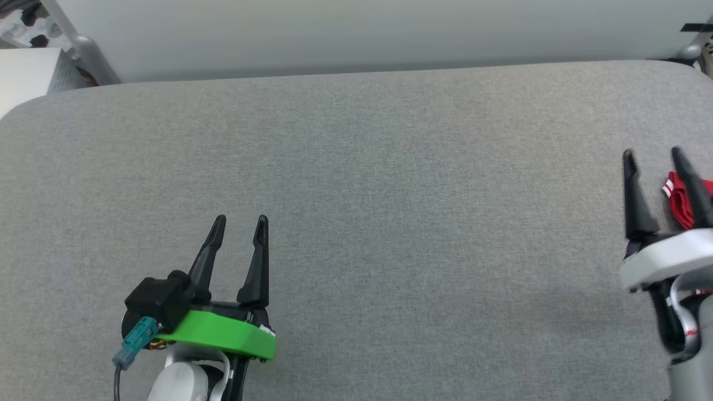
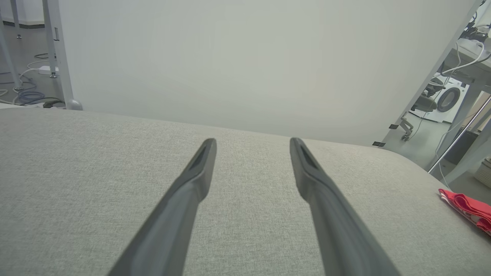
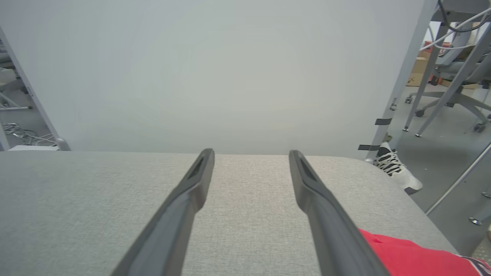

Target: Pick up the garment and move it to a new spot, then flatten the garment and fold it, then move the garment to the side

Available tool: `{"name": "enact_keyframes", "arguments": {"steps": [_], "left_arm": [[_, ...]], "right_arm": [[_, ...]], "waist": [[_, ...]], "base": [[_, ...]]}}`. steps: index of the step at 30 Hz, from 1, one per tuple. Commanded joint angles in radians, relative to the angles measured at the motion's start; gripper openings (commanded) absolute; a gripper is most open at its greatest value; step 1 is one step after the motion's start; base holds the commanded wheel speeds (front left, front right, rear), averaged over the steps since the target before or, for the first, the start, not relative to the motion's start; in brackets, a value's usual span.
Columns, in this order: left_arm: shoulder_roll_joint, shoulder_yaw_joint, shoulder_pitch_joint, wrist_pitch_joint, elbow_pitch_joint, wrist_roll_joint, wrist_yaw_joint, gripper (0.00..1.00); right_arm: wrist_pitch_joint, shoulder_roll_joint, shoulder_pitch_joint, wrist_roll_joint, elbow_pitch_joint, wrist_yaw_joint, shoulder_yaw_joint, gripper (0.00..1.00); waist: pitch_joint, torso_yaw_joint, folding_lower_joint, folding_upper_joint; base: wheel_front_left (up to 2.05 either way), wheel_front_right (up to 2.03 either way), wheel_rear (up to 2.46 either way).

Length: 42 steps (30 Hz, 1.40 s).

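Both of your tools are empty right now: the left end effector [image 1: 241, 220] hovers over the near left of the grey worktop [image 1: 390, 167] with its two fingers spread wide and nothing between them, and the right end effector [image 1: 652, 153] at the far right is just as wide open and holds nothing. The garment [image 1: 680, 203] lies bunched at the right edge of the worktop, just beside the right tool's outer finger and outside the gap between the fingers, well apart from the left tool. From the right wrist view the red cloth [image 3: 414, 257] runs out of the lower right corner, so you cannot tell how much of it lies on the worktop and how much hangs over the side. That is your main risk, as I judge it: close on a thin fold or on the striped trim alone and the cloth may slip free, or a sideways drag may pull the heap off the edge. Pinching several bunched layers at once would likely make the flattening harder. Mind also the foot in a white shoe [image 3: 397, 173] on the floor by the far right corner; a wide swing out that way could come close to the person
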Motion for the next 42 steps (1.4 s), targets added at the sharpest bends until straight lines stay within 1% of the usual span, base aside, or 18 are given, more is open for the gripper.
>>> {"name": "enact_keyframes", "arguments": {"steps": [1,6,9,13,22,42], "left_arm": [[-0.005,0.006,0.018,-0.006,0.002,-0.002,-0.003,1.00],[-0.014,0.025,0.041,-0.006,0.023,0.002,-0.003,1.00],[-0.021,0.038,0.053,-0.006,0.040,-0.002,-0.003,1.00],[-0.024,0.036,0.065,-0.006,0.053,0.010,-0.003,1.00],[-0.031,0.054,0.074,-0.006,0.058,0.055,-0.003,1.00],[-0.040,0.062,0.077,-0.006,0.054,0.073,-0.003,1.00]], "right_arm": [[-0.028,0.026,0.038,0.017,-0.009,-0.001,0.012,1.00],[-0.128,0.101,0.147,0.070,-0.018,-0.001,0.051,1.00],[-0.157,0.123,0.190,0.069,-0.007,-0.001,0.078,1.00],[-0.179,0.146,0.217,0.067,0.008,-0.001,0.089,1.00],[-0.194,0.158,0.230,0.054,0.026,-0.001,0.101,1.00],[-0.202,0.168,0.228,0.050,0.037,-0.001,0.115,1.00]], "waist": [[-0.044,0.046,0.0001,0.0000],[-0.063,0.067,0.0001,0.0000],[-0.070,0.071,0.0001,0.0000],[-0.079,0.071,0.0001,0.0000],[-0.092,0.068,0.0001,0.0000],[-0.098,0.065,0.0001,0.0000]], "base": [[0.00,0.00,0.00],[0.00,0.00,0.00],[0.00,0.00,0.00],[0.00,0.00,0.00],[0.00,0.00,0.00],[0.00,0.00,0.00]]}}
